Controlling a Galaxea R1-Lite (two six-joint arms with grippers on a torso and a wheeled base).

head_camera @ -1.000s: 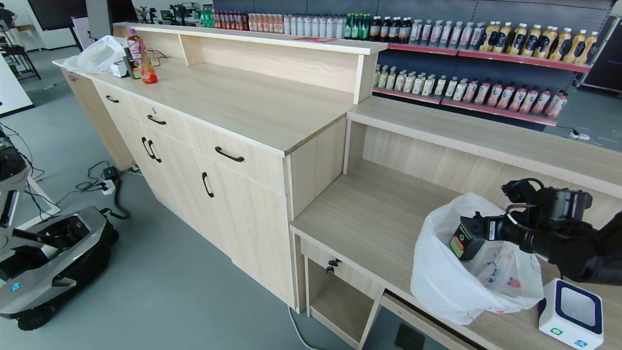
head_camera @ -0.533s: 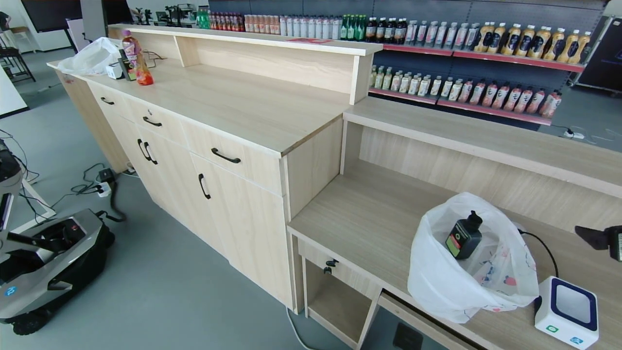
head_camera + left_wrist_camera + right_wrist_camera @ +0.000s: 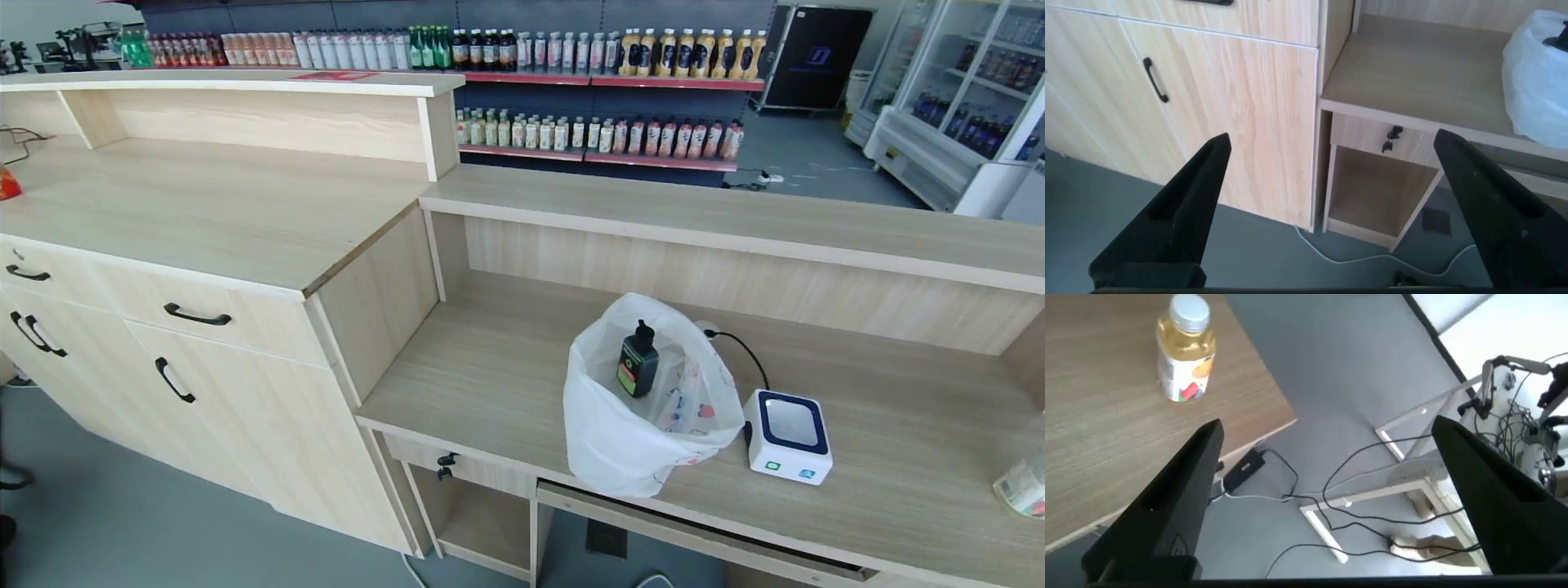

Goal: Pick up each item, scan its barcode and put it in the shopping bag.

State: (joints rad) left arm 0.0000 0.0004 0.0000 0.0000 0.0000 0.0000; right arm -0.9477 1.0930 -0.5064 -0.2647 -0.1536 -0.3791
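A white plastic shopping bag (image 3: 612, 433) stands open on the low wooden counter (image 3: 506, 367). A dark bottle with a black cap (image 3: 638, 365) rests upright inside it. Beside the bag sits the white barcode scanner (image 3: 788, 437) with its cable. A yellow juice bottle (image 3: 1185, 347) stands on the counter near its end, and it also shows as the juice bottle (image 3: 1024, 488) at the head view's right margin. My right gripper (image 3: 1329, 429) is open and holds nothing, beyond the counter's end over the floor. My left gripper (image 3: 1333, 143) is open too, high in front of the cabinets, with the bag (image 3: 1539, 73) farther off.
A taller counter with drawers and doors (image 3: 188, 318) stands on the left. An open cubby with a lock (image 3: 1388, 184) is under the low counter. Shelves of drinks (image 3: 596, 135) line the back. Cables (image 3: 1315, 498) and a white frame lie on the floor beyond the counter's end.
My right gripper let go of the dark bottle into the bag and drew away to the right, out of the head view. The head camera has swung right.
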